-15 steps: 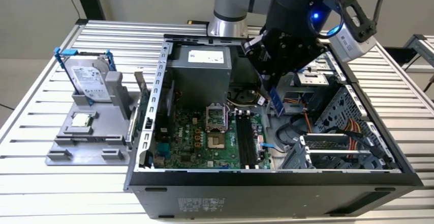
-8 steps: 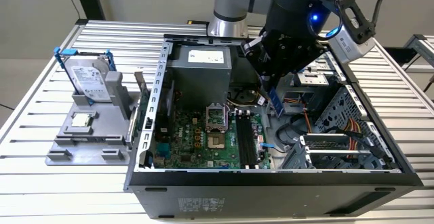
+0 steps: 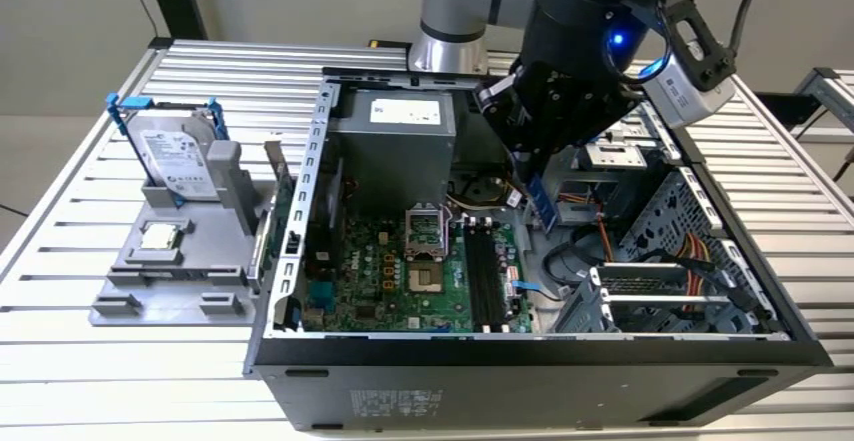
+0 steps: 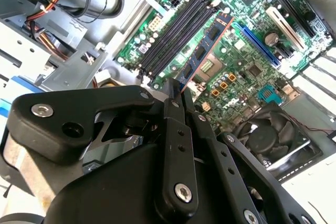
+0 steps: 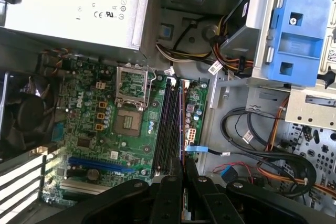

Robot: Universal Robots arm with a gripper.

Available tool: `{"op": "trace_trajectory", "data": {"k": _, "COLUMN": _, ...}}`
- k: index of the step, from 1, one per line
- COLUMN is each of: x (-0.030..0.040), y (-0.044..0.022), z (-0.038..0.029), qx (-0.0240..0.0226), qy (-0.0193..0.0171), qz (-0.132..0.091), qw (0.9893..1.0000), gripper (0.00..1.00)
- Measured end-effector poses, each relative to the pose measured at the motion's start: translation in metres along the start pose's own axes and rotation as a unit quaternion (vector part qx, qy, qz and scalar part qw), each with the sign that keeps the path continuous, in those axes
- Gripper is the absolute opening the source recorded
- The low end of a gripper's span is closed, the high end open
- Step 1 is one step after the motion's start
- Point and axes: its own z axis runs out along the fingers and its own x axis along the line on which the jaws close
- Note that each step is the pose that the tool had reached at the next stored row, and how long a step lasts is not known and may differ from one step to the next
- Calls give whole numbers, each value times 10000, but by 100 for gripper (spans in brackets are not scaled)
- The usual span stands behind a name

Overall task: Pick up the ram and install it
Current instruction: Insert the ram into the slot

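My gripper (image 3: pixel 537 179) hangs inside the open computer case, shut on the ram (image 3: pixel 542 205), a thin blue-green stick with dark chips. In the second wrist view the ram (image 4: pixel 206 46) juts out from between the black fingers (image 4: pixel 173 109), held around its middle. It hovers above the green motherboard (image 4: pixel 247 77), alongside the long black memory slots (image 4: pixel 176 34) and apart from them. In the first wrist view the ram (image 5: pixel 181 127) shows edge-on, running parallel to the slots (image 5: pixel 169 124), with the gripper (image 5: pixel 182 170) behind it.
The case walls (image 3: pixel 300 221) ring the motherboard. A grey power supply (image 3: pixel 394 131) sits at the back, a drive cage with orange cables (image 3: pixel 667 281) on the exterior view's right. Outside, a grey fixture (image 3: pixel 174 271) holds a hard drive in a blue frame (image 3: pixel 174 151) and a square chip (image 3: pixel 160 237).
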Motion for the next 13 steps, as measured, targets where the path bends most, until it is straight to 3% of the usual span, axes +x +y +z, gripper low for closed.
{"op": "trace_trajectory", "data": {"k": 13, "x": -1, "y": 0, "z": 59, "qx": 6, "qy": 1, "qz": 0, "qw": 10000, "gripper": 0}}
